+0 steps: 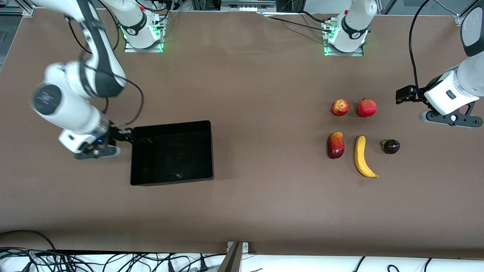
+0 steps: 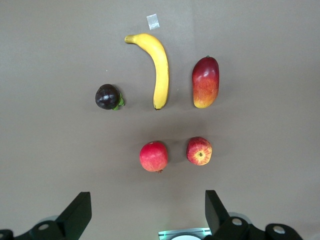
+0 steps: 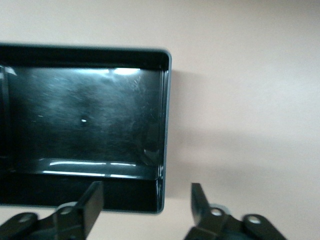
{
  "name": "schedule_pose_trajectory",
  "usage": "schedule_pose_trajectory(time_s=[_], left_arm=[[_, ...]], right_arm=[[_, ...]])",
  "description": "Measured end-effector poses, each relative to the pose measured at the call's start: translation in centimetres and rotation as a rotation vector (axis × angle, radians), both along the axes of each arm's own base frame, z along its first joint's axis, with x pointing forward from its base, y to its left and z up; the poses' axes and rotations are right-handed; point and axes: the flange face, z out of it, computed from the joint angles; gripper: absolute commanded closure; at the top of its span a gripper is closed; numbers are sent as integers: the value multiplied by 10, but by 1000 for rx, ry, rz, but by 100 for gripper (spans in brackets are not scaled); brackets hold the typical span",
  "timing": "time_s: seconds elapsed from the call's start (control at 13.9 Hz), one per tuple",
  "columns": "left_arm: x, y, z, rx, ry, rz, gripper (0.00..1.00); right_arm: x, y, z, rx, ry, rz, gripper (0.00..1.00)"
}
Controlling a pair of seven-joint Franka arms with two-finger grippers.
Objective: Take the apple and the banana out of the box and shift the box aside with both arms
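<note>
The black tray (image 1: 210,151) lies toward the right arm's end of the table. My right gripper (image 1: 127,136) is open, high above the tray's end wall by the corner farther from the front camera. In the right wrist view that corner of the tray (image 3: 165,125) lies between the fingers of the right gripper (image 3: 145,189). The apple (image 1: 340,107), pomegranate (image 1: 366,107), mango (image 1: 335,145), banana (image 1: 362,156) and purple fruit (image 1: 391,146) lie toward the left arm's end. My left gripper (image 1: 401,96) hangs open and empty beside the pomegranate. The left wrist view shows the left gripper (image 2: 146,201), apple (image 2: 199,150), pomegranate (image 2: 153,156), mango (image 2: 206,82), banana (image 2: 159,67) and purple fruit (image 2: 108,96).
The brown table spreads wide between tray and fruits. A small scrap of tape (image 2: 153,21) lies by the banana's tip. The arm bases (image 1: 342,37) stand along the edge farthest from the front camera. Cables (image 1: 113,260) run along the nearest edge.
</note>
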Motion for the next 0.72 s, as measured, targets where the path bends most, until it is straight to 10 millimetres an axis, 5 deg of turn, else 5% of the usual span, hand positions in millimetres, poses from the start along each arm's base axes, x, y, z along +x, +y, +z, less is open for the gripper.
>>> schedule_pose_trajectory(time_s=[0.14,0.29,0.5,0.72], left_arm=[[0,0,0,0,-1,0,0],[0,0,1,0,-2,0,0],[0,0,2,0,-4,0,0],[0,0,2,0,-5,0,0]], right_arm=[[-1,0,61,2,8,2,0],[-7,0,99,-4,49,4,0],[-11,2,125,-4,55,8,0],[-12,2,130,-2,50,9,0]])
